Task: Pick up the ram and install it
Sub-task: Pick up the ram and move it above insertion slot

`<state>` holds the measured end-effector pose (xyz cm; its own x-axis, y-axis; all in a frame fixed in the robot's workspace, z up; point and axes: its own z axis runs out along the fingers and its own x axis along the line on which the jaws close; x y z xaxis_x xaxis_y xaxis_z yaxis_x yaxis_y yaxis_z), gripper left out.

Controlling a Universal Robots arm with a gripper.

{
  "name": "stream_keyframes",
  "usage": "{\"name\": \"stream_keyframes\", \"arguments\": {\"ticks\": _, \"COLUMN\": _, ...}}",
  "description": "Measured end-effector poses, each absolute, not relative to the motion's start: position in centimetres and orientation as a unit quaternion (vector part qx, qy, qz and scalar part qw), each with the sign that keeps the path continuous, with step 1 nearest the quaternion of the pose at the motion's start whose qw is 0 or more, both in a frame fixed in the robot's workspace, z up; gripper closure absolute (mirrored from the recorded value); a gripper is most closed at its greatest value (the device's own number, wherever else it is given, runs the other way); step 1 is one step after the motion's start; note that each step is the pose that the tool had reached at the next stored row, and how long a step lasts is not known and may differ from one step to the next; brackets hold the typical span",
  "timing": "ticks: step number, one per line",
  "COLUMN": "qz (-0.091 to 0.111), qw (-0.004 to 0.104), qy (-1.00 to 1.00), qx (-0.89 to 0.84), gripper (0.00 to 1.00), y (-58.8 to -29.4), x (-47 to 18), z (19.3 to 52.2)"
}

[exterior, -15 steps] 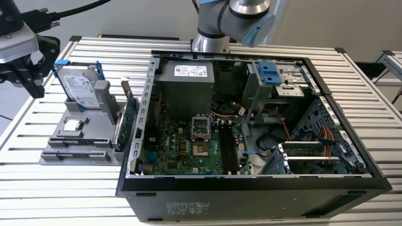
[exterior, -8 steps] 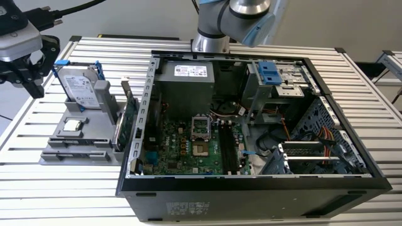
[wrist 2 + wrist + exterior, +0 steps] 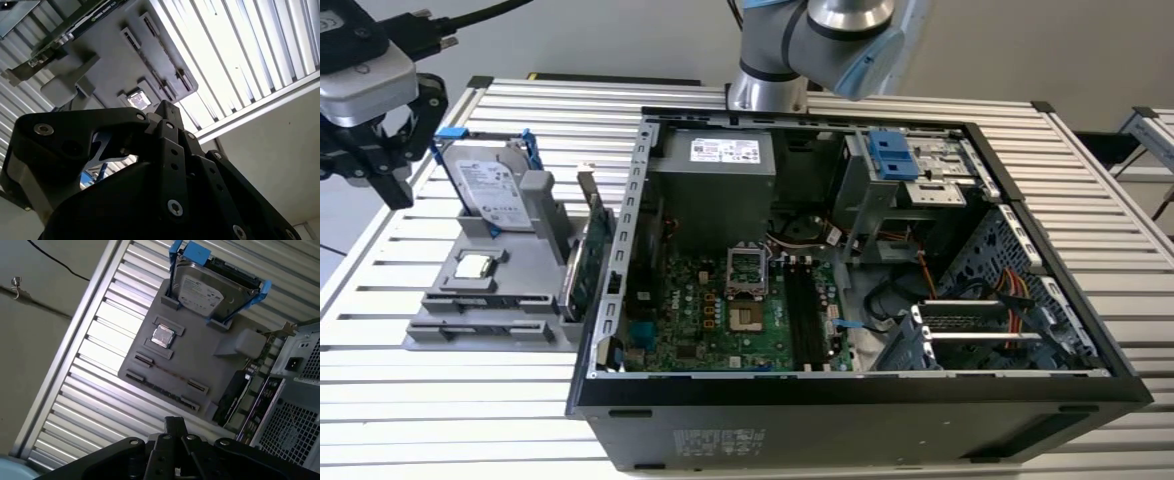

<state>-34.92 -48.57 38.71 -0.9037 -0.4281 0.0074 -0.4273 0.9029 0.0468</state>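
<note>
The ram (image 3: 162,390) is a thin dark-green stick standing on edge in a slot of the grey holder tray (image 3: 200,360), seen edge-on near the tray's long side. In the exterior view that tray (image 3: 520,335) lies at the left, beside the open computer case (image 3: 854,400). My gripper (image 3: 367,185) hangs high above the tray, closed, with nothing between its black fingers (image 3: 400,175). The long black memory slots (image 3: 807,320) on the green motherboard (image 3: 707,320) lie bare.
On the tray stand a silver hard drive with blue clips (image 3: 494,185), a small square chip (image 3: 476,265) and a green expansion card (image 3: 594,255) against the case wall. Orange cables (image 3: 1014,300) and a blue-tabbed drive bay (image 3: 894,155) fill the case's right side. The arm's base (image 3: 767,90) stands behind the case.
</note>
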Motion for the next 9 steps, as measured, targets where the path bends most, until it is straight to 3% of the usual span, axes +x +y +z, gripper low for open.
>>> {"name": "stream_keyframes", "arguments": {"ticks": 9, "qz": -0.022, "qw": 0.009, "qy": -0.970, "qx": 0.244, "gripper": 1.00, "y": -48.57, "x": -34.92, "z": 38.71}}
